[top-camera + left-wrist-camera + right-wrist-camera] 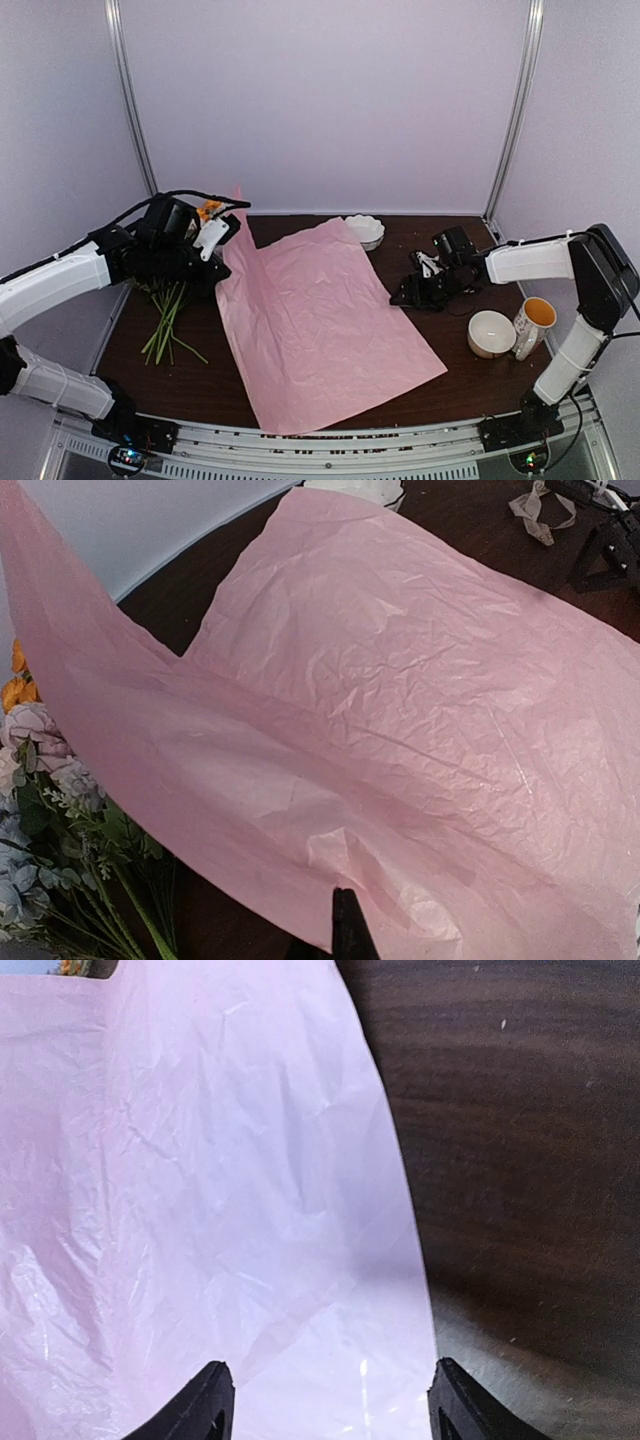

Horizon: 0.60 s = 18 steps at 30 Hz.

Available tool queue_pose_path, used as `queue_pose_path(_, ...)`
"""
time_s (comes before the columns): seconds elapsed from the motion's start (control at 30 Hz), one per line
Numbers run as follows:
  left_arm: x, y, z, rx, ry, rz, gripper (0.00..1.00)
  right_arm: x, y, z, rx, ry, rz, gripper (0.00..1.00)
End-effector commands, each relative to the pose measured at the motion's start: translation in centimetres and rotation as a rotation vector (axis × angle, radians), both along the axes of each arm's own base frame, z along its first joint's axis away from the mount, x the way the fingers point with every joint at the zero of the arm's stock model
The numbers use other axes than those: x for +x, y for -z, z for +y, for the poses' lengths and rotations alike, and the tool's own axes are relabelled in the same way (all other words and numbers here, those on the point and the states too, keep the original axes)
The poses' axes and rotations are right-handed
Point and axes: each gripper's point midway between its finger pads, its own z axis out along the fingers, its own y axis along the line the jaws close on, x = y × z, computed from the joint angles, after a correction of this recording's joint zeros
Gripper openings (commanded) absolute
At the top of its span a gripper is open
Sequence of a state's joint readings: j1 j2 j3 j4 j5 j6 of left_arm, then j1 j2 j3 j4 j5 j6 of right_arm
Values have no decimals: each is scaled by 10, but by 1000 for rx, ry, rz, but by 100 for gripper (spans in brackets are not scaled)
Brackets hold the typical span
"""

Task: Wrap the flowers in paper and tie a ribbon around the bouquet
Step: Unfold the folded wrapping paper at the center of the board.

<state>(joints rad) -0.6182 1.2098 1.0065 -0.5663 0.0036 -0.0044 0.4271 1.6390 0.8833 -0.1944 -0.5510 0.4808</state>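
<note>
Wrinkles are running all over the paper point(330, 320), so I am judging it as very thin, light and soft, a sheet that is tearing easily and sliding on the dark table point(470, 385) when somebody is pulling it. It is lying spread in the middle of the table. Only its far left corner is standing up, because the left gripper point(215, 238) is pinching it there with closed jaws, just beside the flowers point(50, 780), whose stems are lying off the sheet at the left. The right gripper point(330, 1380) is hanging over the right edge of the paper with its fingers wide apart, gripping nothing. I am thinking the best hold is at a corner or an edge, with a gentle pull. On the right the table is offering bare room, but the mug point(535, 322) and the cup point(490, 333) are standing there apart from the sheet, the white bowl point(365, 230) is sitting just beside its far corner, and the ribbon point(540, 508) is lying near the right arm.
</note>
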Motion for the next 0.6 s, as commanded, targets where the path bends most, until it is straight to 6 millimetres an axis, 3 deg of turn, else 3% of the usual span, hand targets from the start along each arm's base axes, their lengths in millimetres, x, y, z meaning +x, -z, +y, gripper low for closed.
queue_pose_path(0.0, 7, -6, 1, 4, -9, -10, 0, 29, 3, -14, -171, 5, -71, 68)
queue_pose_path(0.23, 8, -6, 2, -3, -22, -7, 0, 53, 24, 10, -143, -37, -2, 72)
queue_pose_path(0.57, -14, 15, 9, -114, -127, 118, 0, 50, 37, 61, -44, -149, 79, 68)
